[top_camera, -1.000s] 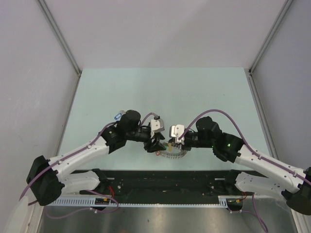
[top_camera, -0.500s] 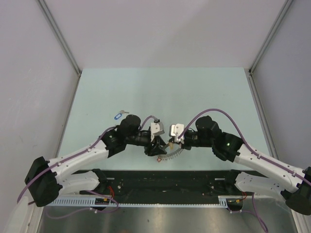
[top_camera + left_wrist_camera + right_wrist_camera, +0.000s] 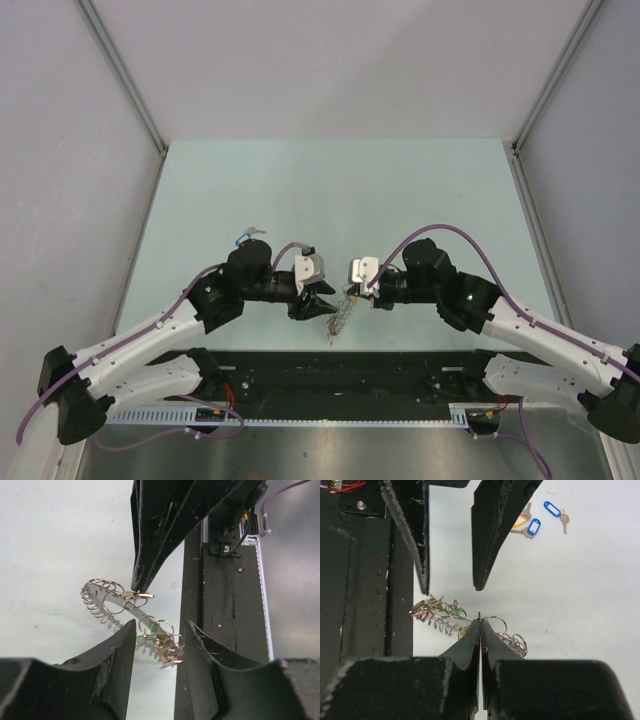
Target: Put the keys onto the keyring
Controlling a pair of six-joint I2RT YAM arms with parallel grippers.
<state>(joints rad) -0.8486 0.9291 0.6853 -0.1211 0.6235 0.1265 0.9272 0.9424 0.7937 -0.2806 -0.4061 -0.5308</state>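
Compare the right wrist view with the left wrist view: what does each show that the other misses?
Only the right wrist: loose blue-tagged keys beyond the ring. Only the left wrist: a purple cable and a white ribbed strip. Both: the keyring pinched by the shut right gripper, with the left gripper open beside it.

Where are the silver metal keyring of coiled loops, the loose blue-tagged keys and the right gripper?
Silver metal keyring of coiled loops (image 3: pixel 438 611): right wrist view, its left cluster of loops.
Loose silver keys with blue plastic tags (image 3: pixel 534 527): right wrist view, the lower blue tag.
Black right gripper (image 3: pixel 479 622): right wrist view, between its shut fingertips.
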